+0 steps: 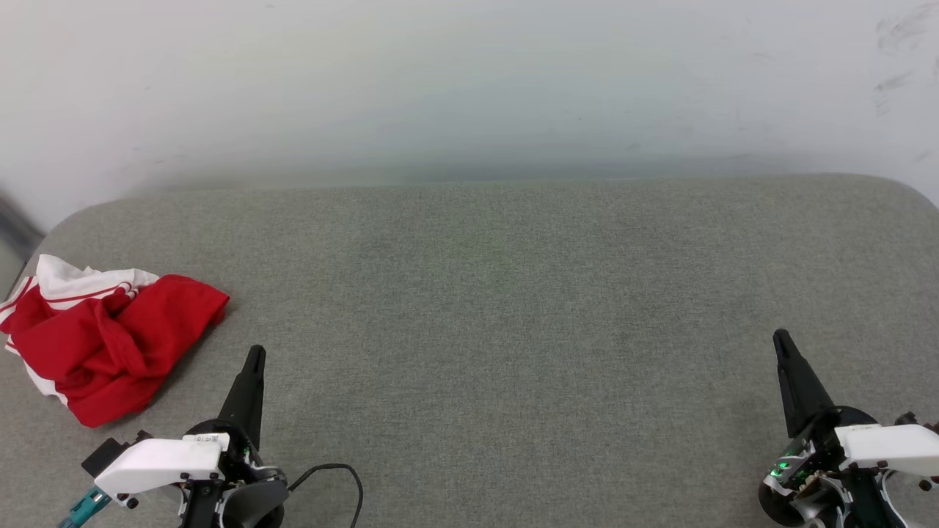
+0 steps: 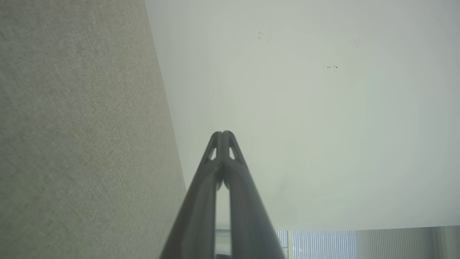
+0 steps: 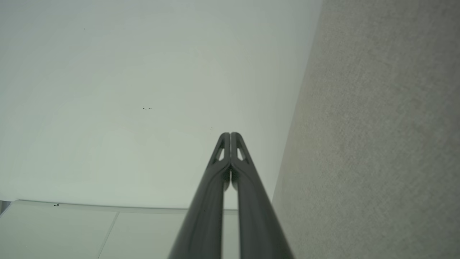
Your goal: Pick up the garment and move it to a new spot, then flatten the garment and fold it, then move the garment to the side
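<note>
while both arms sit low at the near edge of the grey fabric surface (image 1: 513, 293), the garment (image 1: 110, 345) lies crumpled in a heap at that surface's far left, by the rounded corner. it's mostly red, bunched into folds. a white sleeve with red stripes shows at the top of the heap and white trim runs down its left edge.

left gripper (image 1: 256, 353): the two dark fingers are pressed together tip to tip with nothing between them. left wrist view shows the same, tips touching and aimed at the pale wall (image 2: 305, 108). it's near the garment, just down-right of the heap, not touching it.

right gripper (image 1: 782, 337): fingers closed against each other, empty. right wrist view agrees. it's on the opposite side of the surface, well apart from the garment.

black cable (image 1: 345, 473) loops out from the left wrist over the surface. green lights (image 1: 781, 463) glow on the right wrist housing. scuff marks (image 1: 899, 33) show on the wall, upper right.
</note>
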